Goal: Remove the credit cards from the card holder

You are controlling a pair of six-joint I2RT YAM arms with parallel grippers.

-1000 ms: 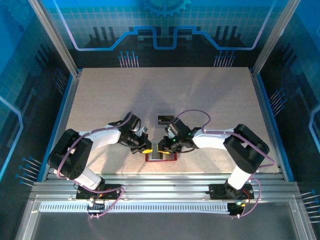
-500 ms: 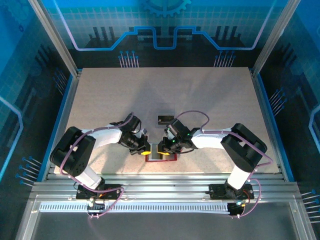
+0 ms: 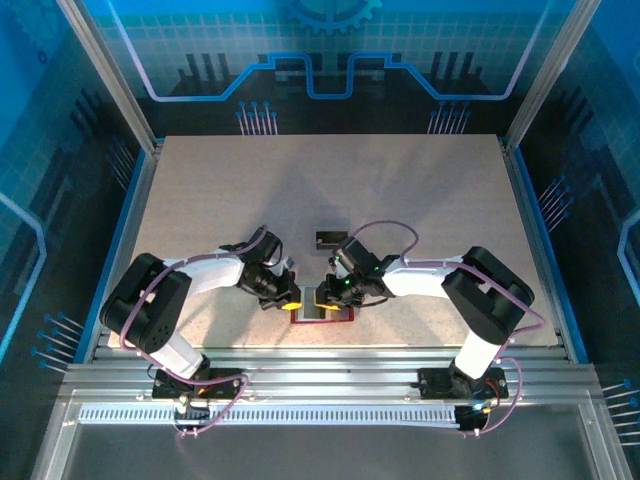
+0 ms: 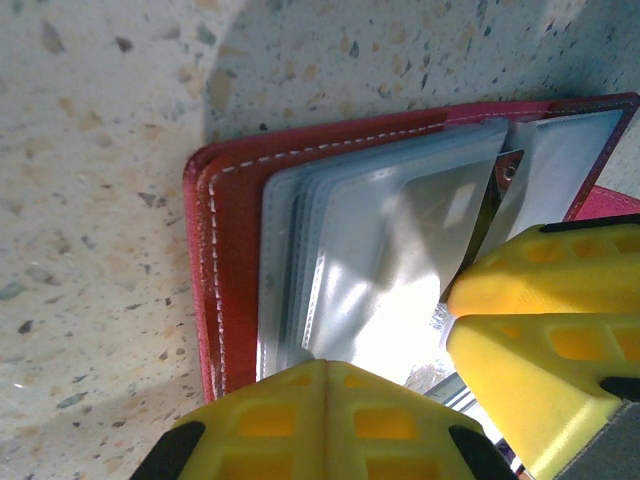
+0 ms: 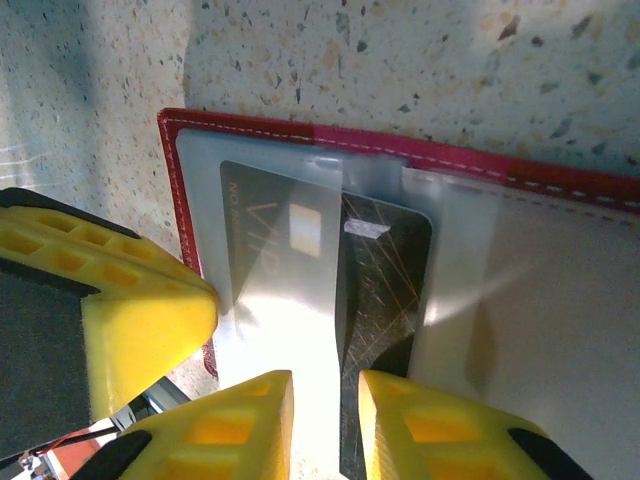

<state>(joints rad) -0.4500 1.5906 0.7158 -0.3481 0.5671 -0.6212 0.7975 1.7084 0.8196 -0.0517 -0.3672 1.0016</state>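
The red card holder point(image 3: 338, 316) lies open near the table's front edge, between both grippers. In the left wrist view its pale plastic pockets point(image 4: 380, 250) fan out over the red cover point(image 4: 235, 200). My left gripper point(image 4: 325, 368) is shut, its tips pressing on the pockets' near edge. A dark credit card point(image 5: 385, 270) with gold lines sticks partly out of a frosted pocket of the card holder point(image 5: 300, 135). Its lower end curls up into the narrow gap of my right gripper point(image 5: 325, 390), which is still partly open. From above, the left gripper point(image 3: 291, 298) and right gripper point(image 3: 325, 297) sit close together.
A small dark rectangular object point(image 3: 327, 238) lies on the speckled table point(image 3: 330, 180) just behind the grippers. The metal rail point(image 3: 330, 375) with the arm bases runs right in front of the card holder.
The left arm shifted slightly toward the card holder a second ago. Since then both arms and the card have stayed still.
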